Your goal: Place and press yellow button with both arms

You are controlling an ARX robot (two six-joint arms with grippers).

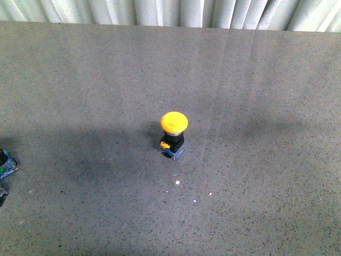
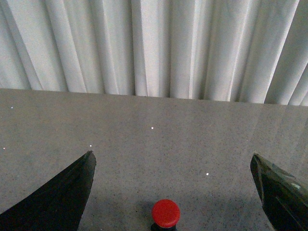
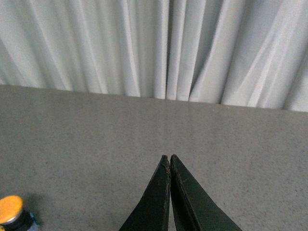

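The yellow button point(image 1: 173, 124) stands upright in the middle of the grey table point(image 1: 256, 80), its domed cap on a black neck and bluish base. It also shows at the edge of the right wrist view, the yellow button point(image 3: 10, 210) lying off to one side of my right gripper point(image 3: 169, 157), which is shut with nothing in it. My left gripper point(image 2: 172, 155) is open wide. Between its fingers, near the frame's edge, stands a button point(image 2: 166, 213) whose cap looks red there; nothing touches it. I cannot tell if it is the same button.
A white pleated curtain point(image 1: 170, 12) hangs behind the table's far edge. A blue-and-black piece of what looks like another button point(image 1: 5, 166) pokes in at the left border of the front view. Small white specks point(image 1: 177, 183) dot the table in front of the button.
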